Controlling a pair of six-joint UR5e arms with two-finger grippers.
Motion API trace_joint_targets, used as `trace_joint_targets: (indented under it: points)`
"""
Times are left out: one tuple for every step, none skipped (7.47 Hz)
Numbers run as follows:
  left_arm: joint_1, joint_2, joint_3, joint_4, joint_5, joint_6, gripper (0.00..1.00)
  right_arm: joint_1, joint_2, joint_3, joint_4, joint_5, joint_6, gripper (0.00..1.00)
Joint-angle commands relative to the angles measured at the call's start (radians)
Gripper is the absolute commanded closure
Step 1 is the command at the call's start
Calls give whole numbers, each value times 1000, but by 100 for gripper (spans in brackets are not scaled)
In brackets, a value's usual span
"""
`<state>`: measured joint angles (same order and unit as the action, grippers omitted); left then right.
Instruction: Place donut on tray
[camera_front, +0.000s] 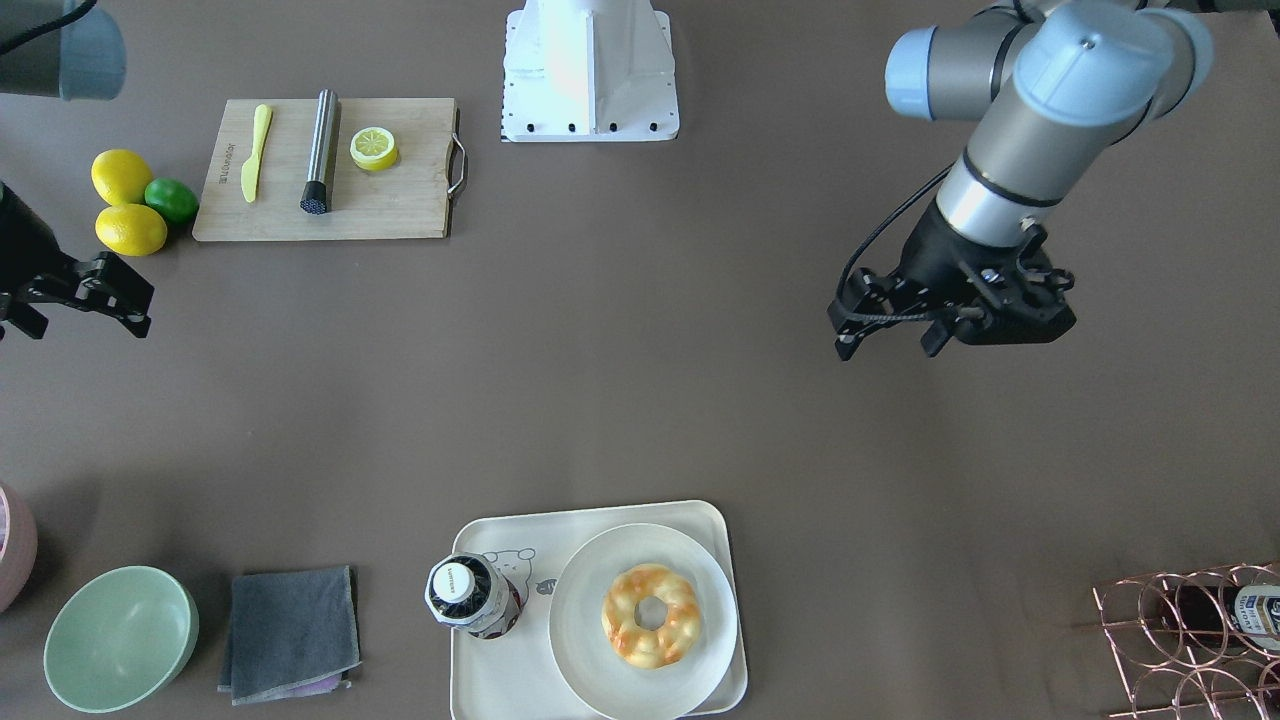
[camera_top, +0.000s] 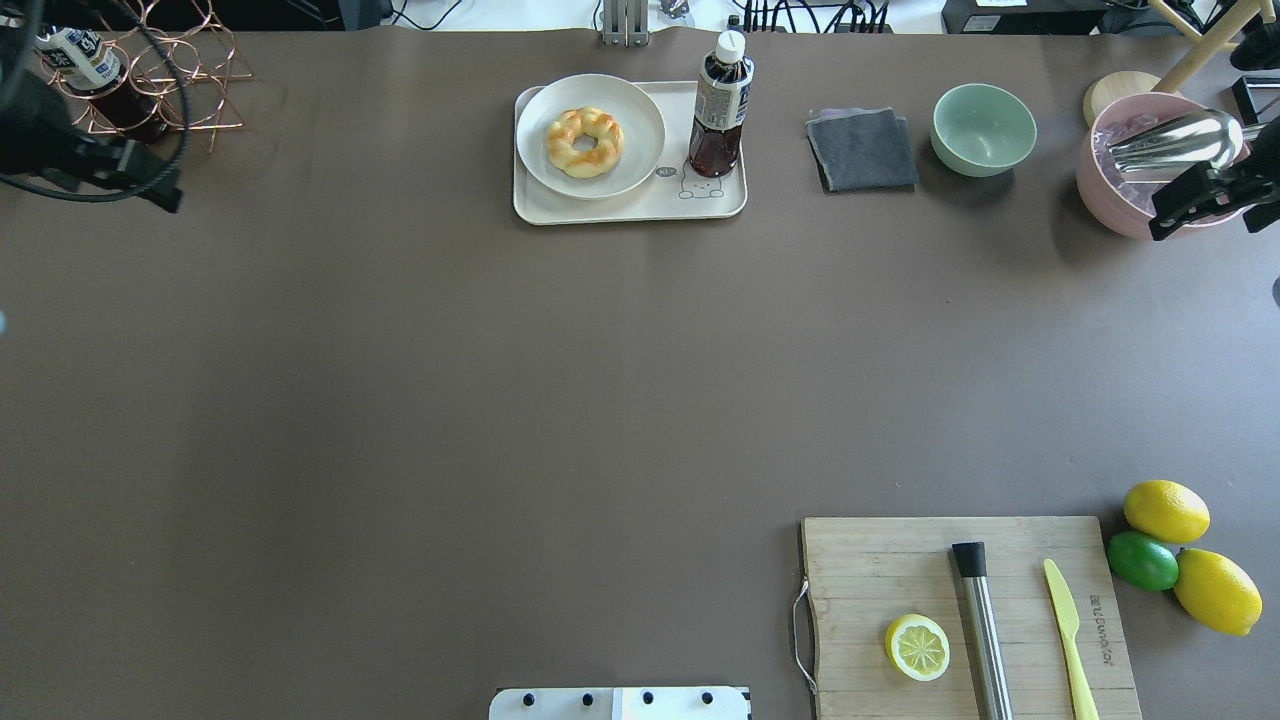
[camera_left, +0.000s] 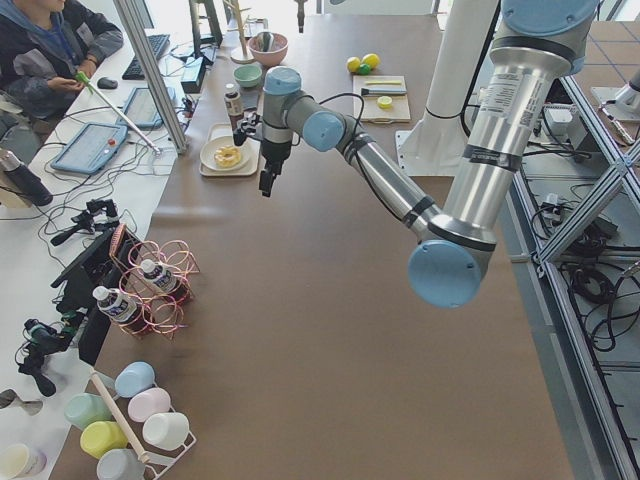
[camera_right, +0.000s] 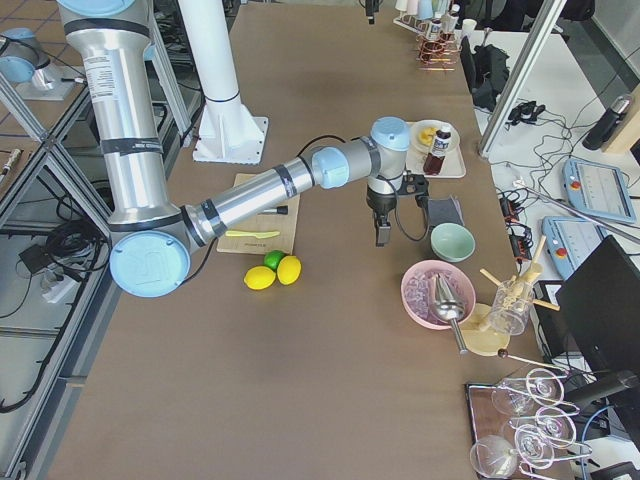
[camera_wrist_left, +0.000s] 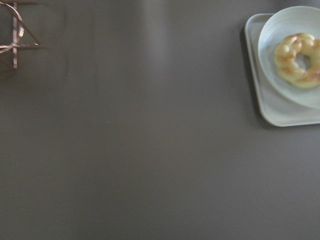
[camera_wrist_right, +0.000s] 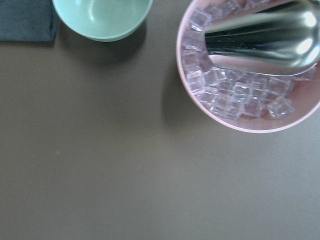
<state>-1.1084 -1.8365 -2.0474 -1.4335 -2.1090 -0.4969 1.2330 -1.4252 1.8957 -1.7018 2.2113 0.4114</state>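
Close to the robot's base, one wooden board (camera_front: 400, 200) holds one lemon half (camera_front: 373, 148). Farther out, the left gripper (camera_front: 890, 342) and the right gripper (camera_front: 85, 328) hang over the table (camera_front: 640, 380), fingers spread wide, holding nothing. At the far edge, one donut (camera_front: 650, 614) lies on one round plate (camera_front: 580, 640). The plate sits on one tray (camera_front: 490, 690), beside one bottle (camera_front: 470, 595).

A glossy golden-yellow braided ring donut (camera_front: 651, 614) with orange-brown patches lies flat on a round white plate (camera_front: 580, 650). The plate sits on the left half of the cream-white rectangular rimmed tray (camera_front: 490, 680), at the middle of the table's far edge.
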Motion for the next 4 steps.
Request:
trace_joint_targets:
  points:
    - [-256, 266, -30, 18, -119, 503, 3, 156, -131, -7, 1, 31, -268, 0]
    - [-312, 311, -7, 12, -121, 641, 3, 211, -177, -7, 1, 34, -370, 0]
    - [-371, 373, -10, 8, -121, 709, 3, 248, -220, -10, 1, 31, -440, 0]
    - [-381, 443, -7, -57, -120, 747, 3, 300, -250, -13, 2, 33, -504, 0]
